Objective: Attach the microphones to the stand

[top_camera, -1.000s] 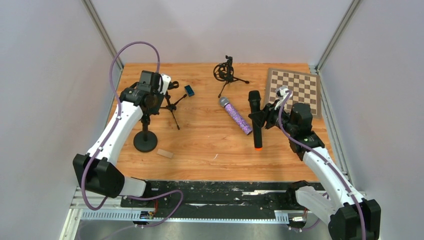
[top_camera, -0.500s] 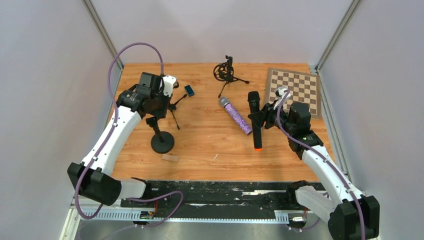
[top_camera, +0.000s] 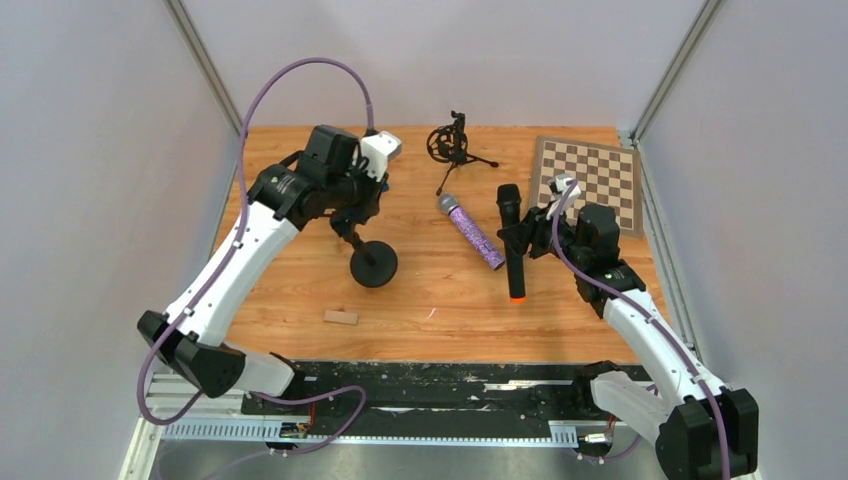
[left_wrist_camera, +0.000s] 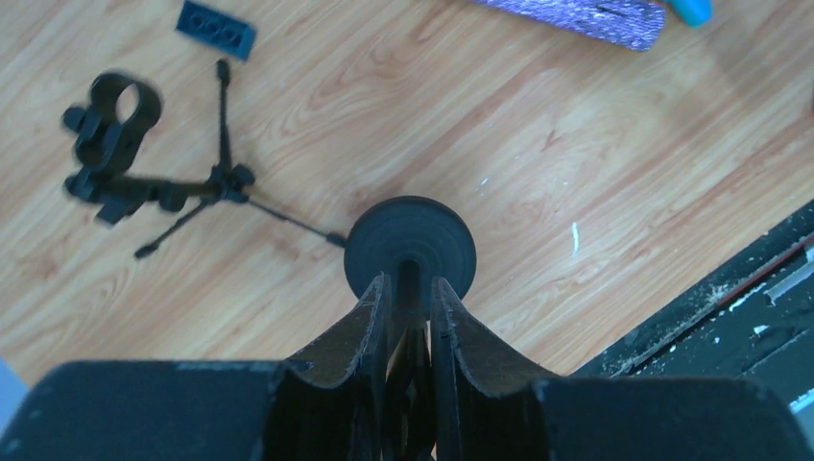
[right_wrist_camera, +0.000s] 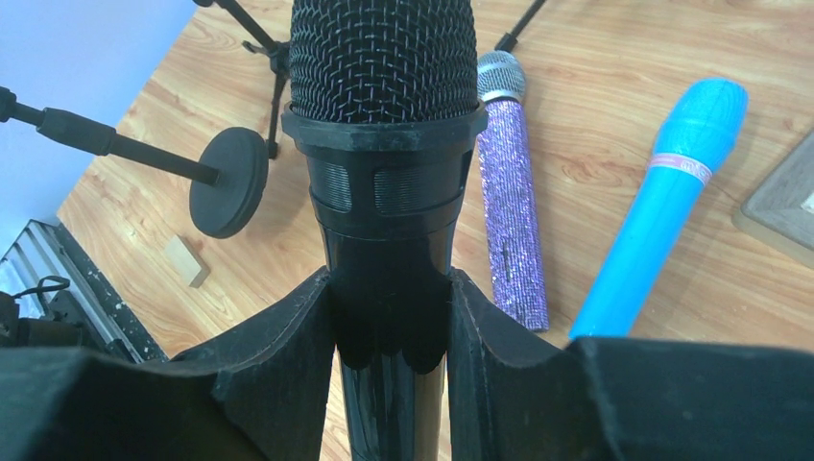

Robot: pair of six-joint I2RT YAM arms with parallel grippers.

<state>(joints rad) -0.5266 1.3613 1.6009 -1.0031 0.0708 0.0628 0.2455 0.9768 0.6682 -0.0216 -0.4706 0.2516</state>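
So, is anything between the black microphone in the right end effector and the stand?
Only the purple glitter microphone, lying flat on the table between them; the left end effector holds the stand.

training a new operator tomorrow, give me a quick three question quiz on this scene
1. True or false: the right gripper is shut on the black microphone.
2. What does the left gripper hold? A) the black microphone B) the round-base stand C) the purple glitter microphone
3. In the right wrist view, which microphone lies between the black microphone and the light blue microphone?

Key: 1 true; 2 B, gripped by its pole; 3 the purple glitter microphone.
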